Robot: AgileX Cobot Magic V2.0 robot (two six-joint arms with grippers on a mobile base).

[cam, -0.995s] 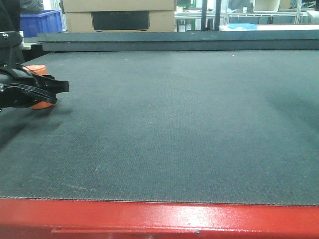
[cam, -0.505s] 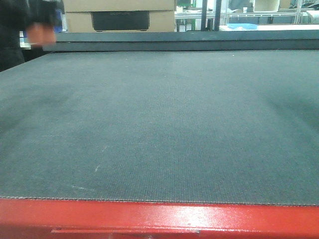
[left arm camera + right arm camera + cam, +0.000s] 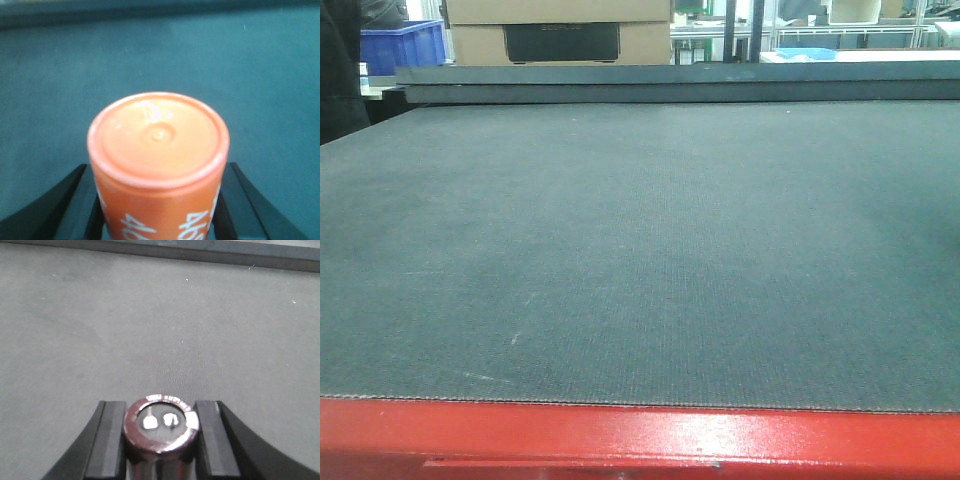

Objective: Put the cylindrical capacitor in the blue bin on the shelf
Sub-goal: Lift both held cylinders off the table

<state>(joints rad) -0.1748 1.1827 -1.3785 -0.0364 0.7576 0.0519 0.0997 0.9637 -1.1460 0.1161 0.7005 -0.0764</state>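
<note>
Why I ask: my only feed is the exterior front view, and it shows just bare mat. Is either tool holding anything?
Observer: Yes. The left tool is shut on an orange cylinder with white print on its side.
Operator: And the right one?
Observer: The right tool is shut on a dark cylinder whose top shows two metal terminals.
Operator: What lies beyond them?
Observer: Both wrist views show only the grey mat past the tools, with nothing else resting on it.
</note>
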